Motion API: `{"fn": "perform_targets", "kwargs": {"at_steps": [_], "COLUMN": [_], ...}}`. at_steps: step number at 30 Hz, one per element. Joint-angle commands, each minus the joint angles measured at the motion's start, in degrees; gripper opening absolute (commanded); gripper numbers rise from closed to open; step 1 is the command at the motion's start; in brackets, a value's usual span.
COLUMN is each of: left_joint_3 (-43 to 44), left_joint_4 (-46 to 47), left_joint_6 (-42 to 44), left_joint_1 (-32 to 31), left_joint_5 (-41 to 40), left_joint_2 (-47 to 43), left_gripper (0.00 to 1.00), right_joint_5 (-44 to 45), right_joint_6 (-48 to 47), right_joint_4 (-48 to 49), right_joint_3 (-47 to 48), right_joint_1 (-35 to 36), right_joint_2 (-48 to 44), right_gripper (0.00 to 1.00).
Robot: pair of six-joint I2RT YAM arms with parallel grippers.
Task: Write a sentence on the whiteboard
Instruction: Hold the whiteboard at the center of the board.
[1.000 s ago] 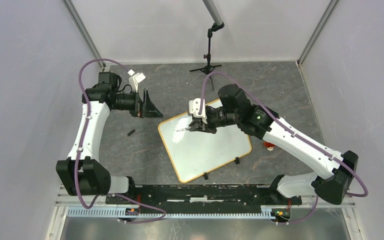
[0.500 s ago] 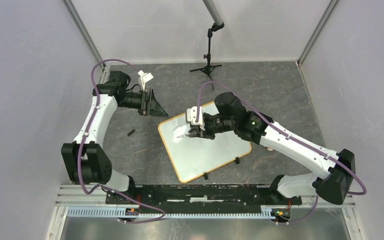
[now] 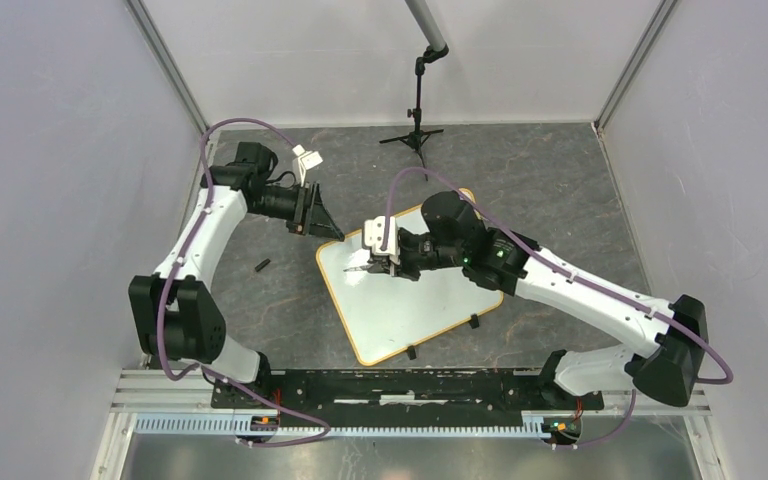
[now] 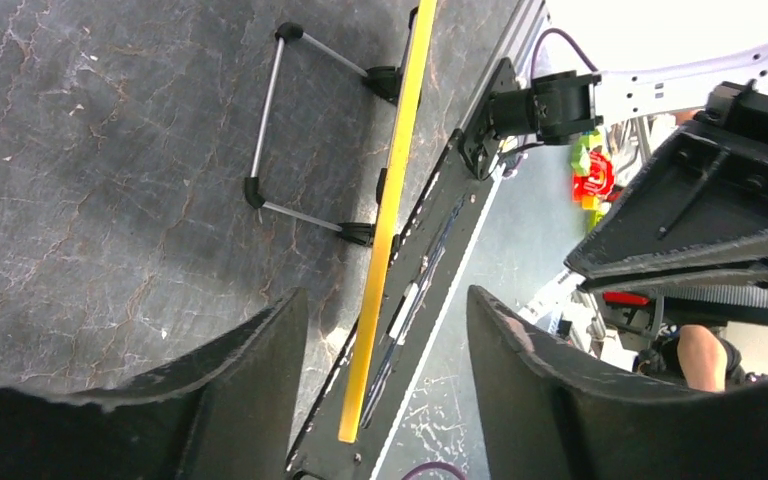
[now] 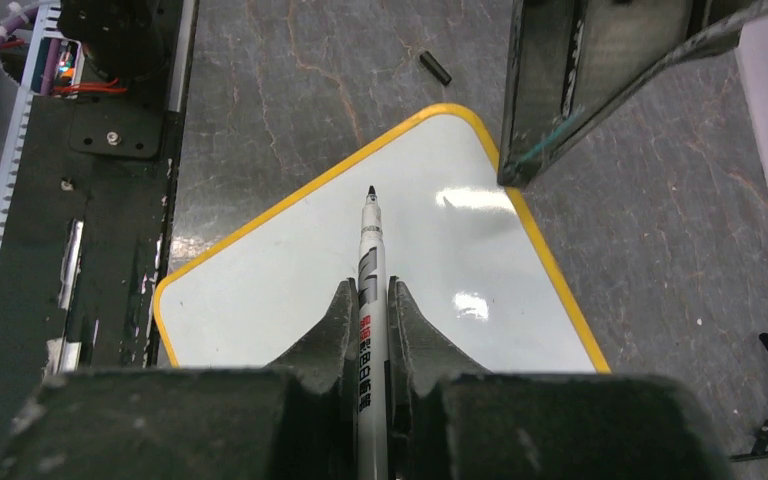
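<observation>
The whiteboard (image 3: 430, 300) stands propped at a slant on the dark table (image 3: 560, 180), turned at an angle, just beyond the rail where both arms are bolted. Two small black clips (image 3: 411, 352) sit on the whiteboard's near edge. Above the whiteboard's far half, the right gripper (image 3: 384, 267) is clenched on an uncapped marker (image 5: 371, 250). The marker's black tip points toward the whiteboard's corner on the left arm's side, but I cannot tell whether it touches. A small black cap (image 3: 261, 265) lies on the table beside the whiteboard, on that same side. Just beyond that corner hangs the left gripper (image 3: 325, 225), its jaws parted with the whiteboard's edge between them. Farther past the whiteboard stands a black tripod (image 3: 417, 130).
</observation>
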Motion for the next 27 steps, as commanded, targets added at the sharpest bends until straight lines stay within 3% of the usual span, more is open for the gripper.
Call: {"fn": "perform_targets", "kwargs": {"at_steps": [1,13,27], "left_joint_3": [0.5,1.1,1.0], "left_joint_4": [2.1,2.1,2.1], "left_joint_6": [1.7,1.8,2.5], "left_joint_1": [-2.2,-3.2,-3.3], "left_joint_5": [-2.1,-2.2,-3.1], "left_joint_2": [0.6,1.8,1.9], "left_gripper": [0.61,0.22,0.02], "right_joint_5": [5.1,10.7,14.8], "right_joint_6": [1.5,2.3,2.7], "right_joint_4": [3.3,4.4,4.8], "right_joint_3": [4.6,7.9,9.5], "right_joint_1": [2.0,5.2,6.4], "right_joint_2": [2.5,6.7,9.5], "right_gripper": [0.00,0.00,0.00]}}
